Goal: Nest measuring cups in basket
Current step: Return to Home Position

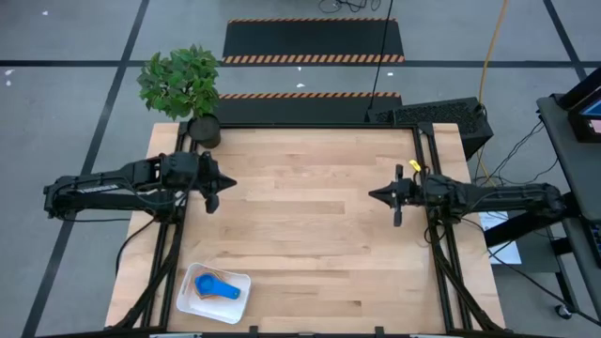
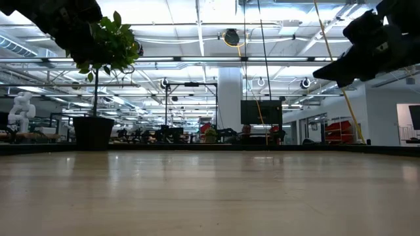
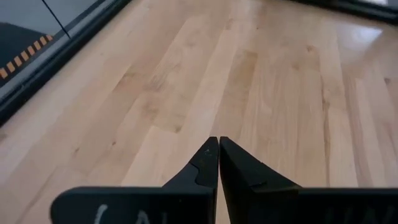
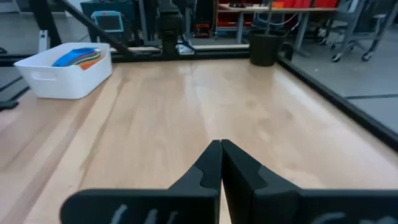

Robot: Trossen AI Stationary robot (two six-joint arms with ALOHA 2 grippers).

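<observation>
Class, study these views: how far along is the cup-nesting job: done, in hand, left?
Done: measuring cups sit stacked inside the basket, on the robot's left. In hand: nothing; left gripper and right gripper are shut, empty, raised. Left: seemingly only returning home.

Matte-black jointed left arm [image 1: 113, 185], matching right arm [image 1: 507, 197]; black cables [image 1: 125, 246] alongside. On left gripper [image 3: 219, 142] and right gripper [image 4: 221, 144]: black wedge fingers [image 3: 199, 171], white scrawl [image 3: 99, 214] on housings. Small yellow tag [image 1: 414, 167] at right wrist's 12 o'clock.

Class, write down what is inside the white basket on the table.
In the basket a blue measuring cup lies on top, with a bit of an orange cup showing by it. Anything nested underneath is covered, so cannot be seen.
</observation>
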